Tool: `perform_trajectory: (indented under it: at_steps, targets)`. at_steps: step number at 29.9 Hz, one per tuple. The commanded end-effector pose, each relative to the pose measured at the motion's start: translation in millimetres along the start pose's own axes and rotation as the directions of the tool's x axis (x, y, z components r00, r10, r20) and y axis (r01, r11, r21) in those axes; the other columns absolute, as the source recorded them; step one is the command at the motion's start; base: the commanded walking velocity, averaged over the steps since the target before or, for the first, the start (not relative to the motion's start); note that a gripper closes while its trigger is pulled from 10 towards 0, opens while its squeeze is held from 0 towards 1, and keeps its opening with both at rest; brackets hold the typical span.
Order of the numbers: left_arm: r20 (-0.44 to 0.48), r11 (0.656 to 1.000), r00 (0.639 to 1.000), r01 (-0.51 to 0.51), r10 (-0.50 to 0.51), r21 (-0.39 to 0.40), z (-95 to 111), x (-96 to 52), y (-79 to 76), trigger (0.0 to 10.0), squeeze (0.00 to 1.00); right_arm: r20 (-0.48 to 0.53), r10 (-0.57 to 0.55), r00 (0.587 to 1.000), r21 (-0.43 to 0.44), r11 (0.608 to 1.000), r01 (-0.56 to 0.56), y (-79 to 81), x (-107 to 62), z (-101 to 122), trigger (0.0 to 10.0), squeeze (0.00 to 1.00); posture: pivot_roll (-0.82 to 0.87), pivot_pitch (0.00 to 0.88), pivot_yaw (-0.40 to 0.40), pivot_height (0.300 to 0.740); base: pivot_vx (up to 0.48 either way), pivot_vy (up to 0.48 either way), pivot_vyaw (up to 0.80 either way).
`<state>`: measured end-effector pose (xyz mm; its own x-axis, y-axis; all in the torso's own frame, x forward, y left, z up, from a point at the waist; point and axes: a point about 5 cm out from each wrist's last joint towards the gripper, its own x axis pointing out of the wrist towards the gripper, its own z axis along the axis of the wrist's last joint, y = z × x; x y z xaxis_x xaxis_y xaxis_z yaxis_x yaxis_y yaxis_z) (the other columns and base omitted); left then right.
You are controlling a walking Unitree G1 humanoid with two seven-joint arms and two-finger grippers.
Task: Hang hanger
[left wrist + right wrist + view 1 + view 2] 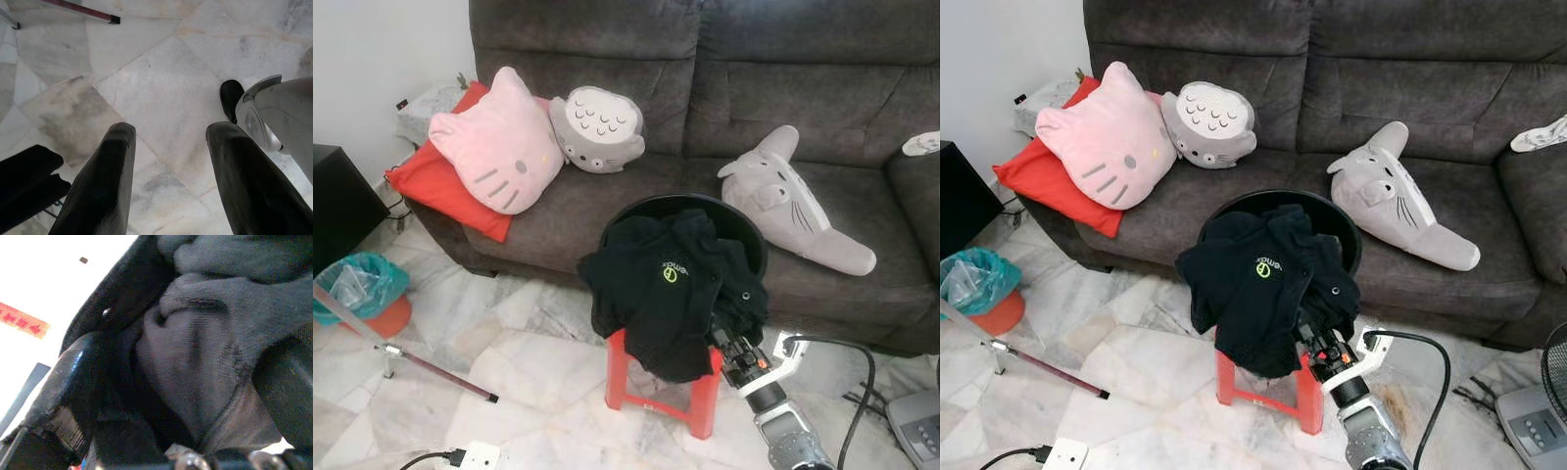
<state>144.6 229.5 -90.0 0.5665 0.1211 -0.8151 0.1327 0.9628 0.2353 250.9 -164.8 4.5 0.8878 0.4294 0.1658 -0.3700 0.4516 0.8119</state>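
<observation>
A black shirt (671, 289) with a small green logo lies heaped over a round black tub (744, 220), which rests on a red stool (651, 387) in front of the sofa. From the lower right, my right gripper (722, 338) reaches in under the shirt's edge. In the right wrist view its fingers (73, 382) stand wide apart, with bunched black cloth (205, 357) between them. My left gripper (168, 142) hangs open over the marble floor (161, 73), holding nothing.
A dark grey sofa (724, 59) carries a pink cat cushion (499, 147), a red cushion (435, 186) and two grey plush toys (597, 127). A teal-lined bin (357, 284) and a dark rod (431, 367) are on the left. A black cable (857, 392) and a fan base (915, 421) are on the right.
</observation>
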Motion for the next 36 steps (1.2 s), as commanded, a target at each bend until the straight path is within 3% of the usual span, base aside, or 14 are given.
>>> perform_trajectory:
  at_steps: [1, 9, 20, 27, 36]
  targets:
    - [-0.012, 1.0, 1.0, 0.006, -0.005, 0.006, -3.5, -0.8, -0.1, 10.0, 0.0, -0.012, 0.082, 0.997, -0.026, 0.996, -0.082, 13.1, 7.9, -2.6, 10.0, 0.0, -0.02, 0.026, 0.071, 0.74, 0.0, 0.0, 0.0]
    - [-0.013, 1.0, 1.0, 0.015, -0.015, 0.003, -3.0, -0.6, -1.4, 10.0, 0.0, -0.038, 0.036, 0.999, -0.073, 0.997, -0.039, 23.1, -10.6, -14.4, 10.0, 0.0, -0.03, 0.036, 0.065, 0.74, 0.0, 0.0, 0.0]
    - [-0.011, 1.0, 1.0, 0.025, -0.025, 0.002, -2.1, -0.3, -2.4, 10.0, 0.0, -0.038, -0.005, 0.999, -0.14, 0.99, 0.0, 43.6, -30.0, -1.7, 10.0, 0.0, -0.04, 0.021, 0.054, 0.74, 0.0, 0.0, 0.0]
    - [-0.01, 1.0, 1.0, 0.027, -0.027, 0.006, -1.7, -0.2, -2.3, 10.0, 0.0, -0.029, 0.006, 1.0, -0.163, 0.987, -0.011, 54.8, -29.3, 7.5, 10.0, 0.0, -0.05, 0.005, 0.055, 0.74, 0.0, 0.0, 0.0]
    - [-0.011, 1.0, 1.0, 0.028, -0.028, 0.008, -1.5, -0.1, -1.7, 10.0, 0.0, 0.028, -0.003, 1.0, -0.199, 0.98, 0.009, 60.0, -16.5, 28.5, 10.0, 0.0, -0.05, 0.009, 0.058, 0.74, 0.0, 0.0, 0.0]
